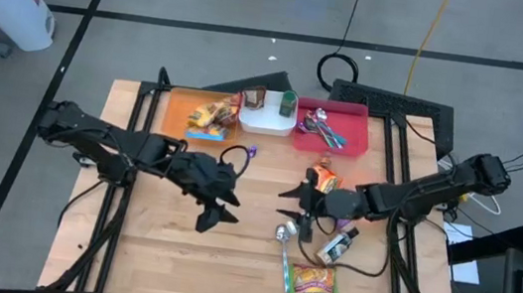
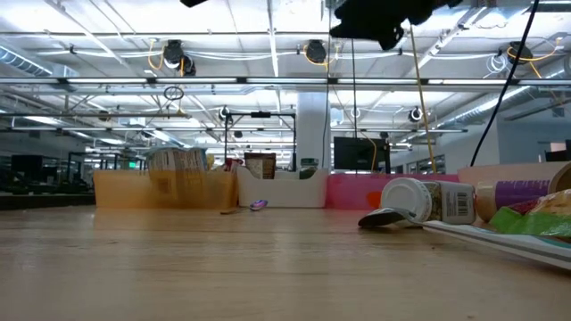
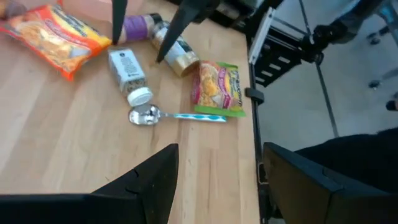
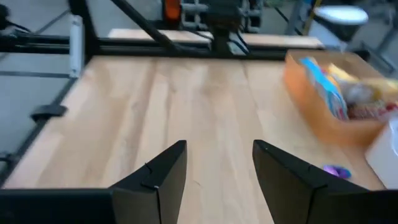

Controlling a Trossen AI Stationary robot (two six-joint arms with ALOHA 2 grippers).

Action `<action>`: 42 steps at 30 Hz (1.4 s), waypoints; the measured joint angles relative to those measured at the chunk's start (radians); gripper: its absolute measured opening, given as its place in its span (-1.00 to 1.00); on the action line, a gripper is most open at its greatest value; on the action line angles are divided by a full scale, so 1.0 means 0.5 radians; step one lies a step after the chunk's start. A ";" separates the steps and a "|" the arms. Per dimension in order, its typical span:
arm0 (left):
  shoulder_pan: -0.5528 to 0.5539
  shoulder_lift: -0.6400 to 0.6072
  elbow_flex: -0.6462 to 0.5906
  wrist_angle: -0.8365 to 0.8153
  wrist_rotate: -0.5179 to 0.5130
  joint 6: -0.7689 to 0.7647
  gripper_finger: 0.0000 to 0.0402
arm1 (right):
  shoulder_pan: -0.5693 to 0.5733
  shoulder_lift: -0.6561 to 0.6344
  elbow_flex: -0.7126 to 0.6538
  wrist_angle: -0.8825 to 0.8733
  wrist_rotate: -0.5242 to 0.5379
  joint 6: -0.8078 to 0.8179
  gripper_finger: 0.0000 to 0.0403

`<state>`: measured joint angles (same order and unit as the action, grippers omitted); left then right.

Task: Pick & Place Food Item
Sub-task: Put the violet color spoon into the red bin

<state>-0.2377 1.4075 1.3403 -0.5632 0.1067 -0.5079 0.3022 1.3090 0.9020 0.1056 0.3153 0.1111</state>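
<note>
Above mid-frame of the desk (image 1: 128, 260), left gripper (image 1: 219, 204) and right gripper (image 1: 297, 203) hover released, empty, approaching; next, descend onto the snack packet (image 1: 314, 286).

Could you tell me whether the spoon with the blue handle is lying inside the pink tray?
No, in the high view the spoon lies on the bare table beside a green packet, well apart from the pink tray.

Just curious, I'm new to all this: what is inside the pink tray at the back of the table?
The pink rectangular tray holds a heap of colourful plastic spoons. Whatever lies beneath the heap is covered.
</note>
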 joint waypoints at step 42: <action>1.152 0.778 -0.092 -0.108 0.065 0.977 0.20 | -0.712 -0.359 -0.416 -0.211 -0.791 0.391 -0.13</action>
<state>0.3382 1.7966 1.2942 -0.6174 0.1393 -0.0195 -0.0540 1.1296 0.6938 -0.0001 -0.0803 0.3066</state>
